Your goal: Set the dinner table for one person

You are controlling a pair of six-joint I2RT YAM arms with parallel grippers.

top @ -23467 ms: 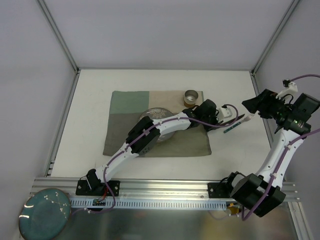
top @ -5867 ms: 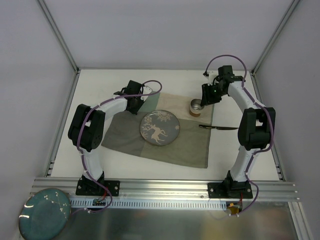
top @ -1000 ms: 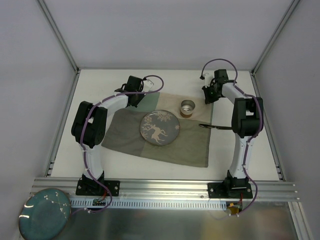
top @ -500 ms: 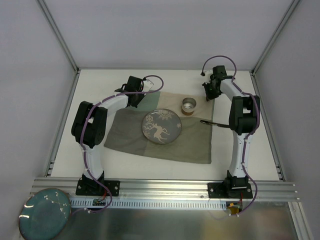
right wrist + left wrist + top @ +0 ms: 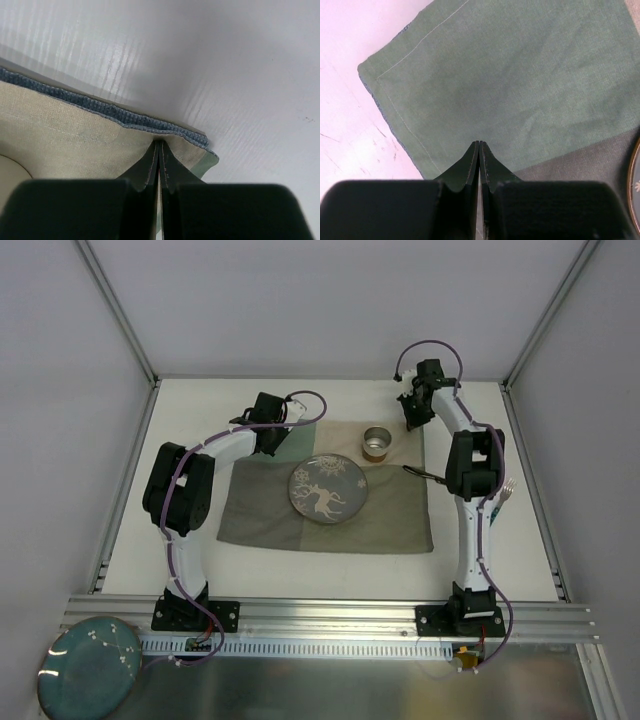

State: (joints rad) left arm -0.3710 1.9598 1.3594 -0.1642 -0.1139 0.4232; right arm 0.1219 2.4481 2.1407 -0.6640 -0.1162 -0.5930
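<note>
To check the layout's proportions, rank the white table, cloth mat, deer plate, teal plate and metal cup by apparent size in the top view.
1. white table
2. cloth mat
3. teal plate and deer plate: the teal one looks slightly wider, but it may be nearer the camera, so these two are unranked
4. metal cup

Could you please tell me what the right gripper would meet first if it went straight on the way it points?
The cloth mat: the right gripper, shut, points at its blue-grey hem near the far right corner and seems to touch it. Directly beneath the hem lies the dinner table.
</note>
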